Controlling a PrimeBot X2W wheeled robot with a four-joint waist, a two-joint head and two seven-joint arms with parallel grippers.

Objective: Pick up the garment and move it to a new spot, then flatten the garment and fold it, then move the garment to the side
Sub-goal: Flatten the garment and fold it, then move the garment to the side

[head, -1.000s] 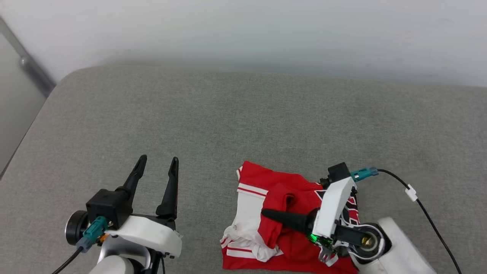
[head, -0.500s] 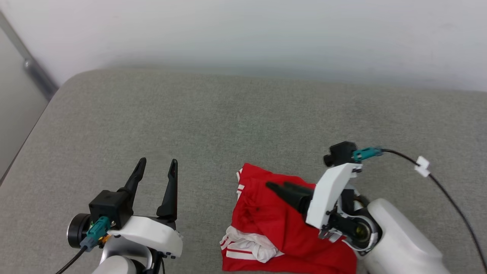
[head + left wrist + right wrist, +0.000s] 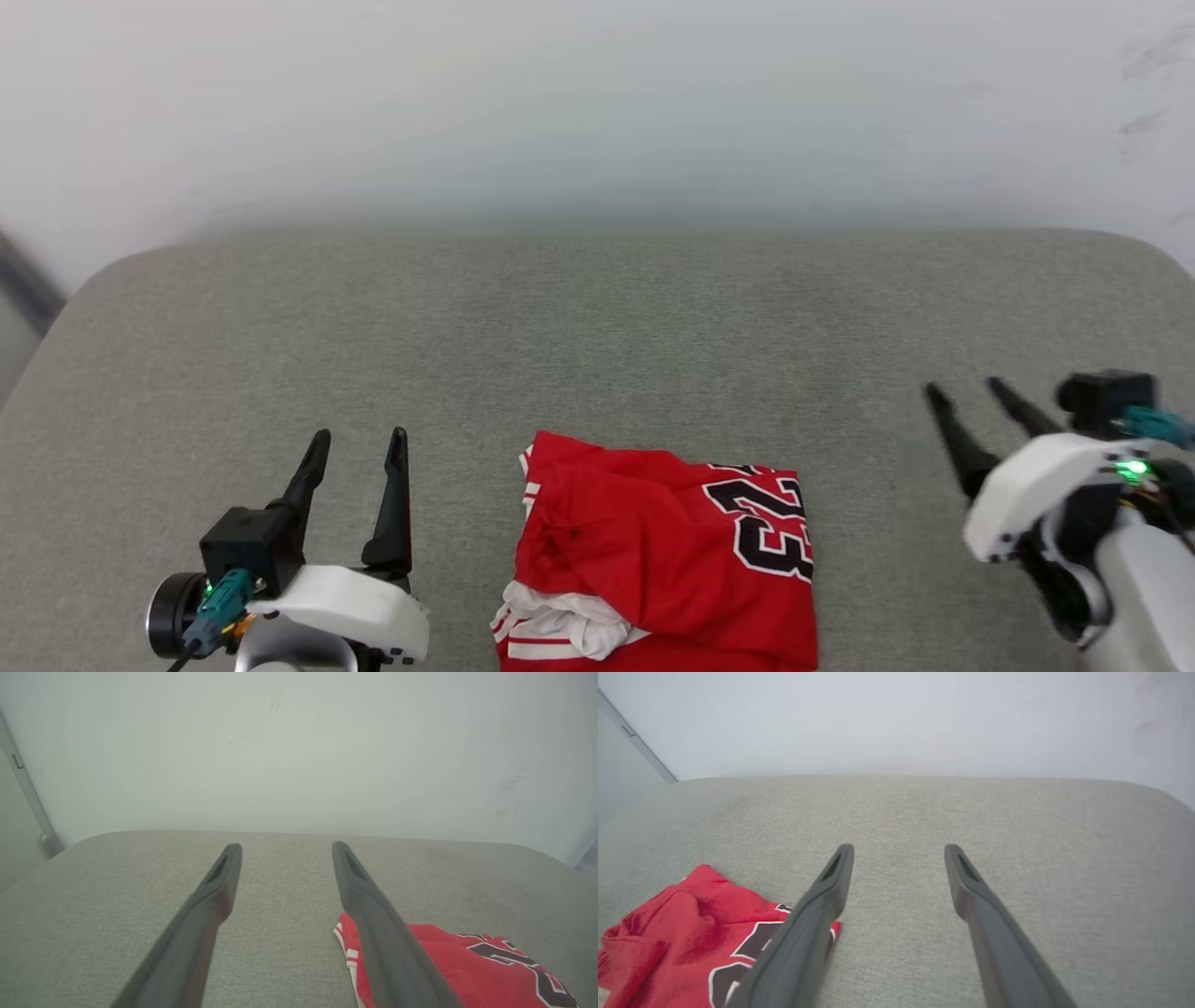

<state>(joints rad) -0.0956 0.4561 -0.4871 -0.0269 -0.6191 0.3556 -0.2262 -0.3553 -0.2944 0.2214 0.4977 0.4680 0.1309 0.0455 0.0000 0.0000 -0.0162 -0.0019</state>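
Note:
The garment [image 3: 653, 555], a red jersey with a black, white-outlined 23 and white striped-trim sleeves bunched at its lower left, lies folded on the grey cushion [image 3: 597, 336] near the front middle. My left gripper [image 3: 359, 439] stands open to the garment's left, well apart from it. My right gripper [image 3: 966, 387] stands open to its right, also apart, nothing between its fingers. In the left wrist view the garment [image 3: 467, 961] shows at the lower right beyond the open left gripper [image 3: 285, 847]. The right wrist view has the garment [image 3: 686, 933] at lower left of the open right gripper [image 3: 899, 849].
A pale wall [image 3: 597, 112] rises just behind the cushion's rounded back edge. A grey frame strip [image 3: 23, 280] stands at the far left. Bare cushion stretches behind the garment and to both sides.
My right gripper let go of the garment, opened and swung away to the right. The red flap it held now lies flat. The head camera has shifted, so the whole picture moved.

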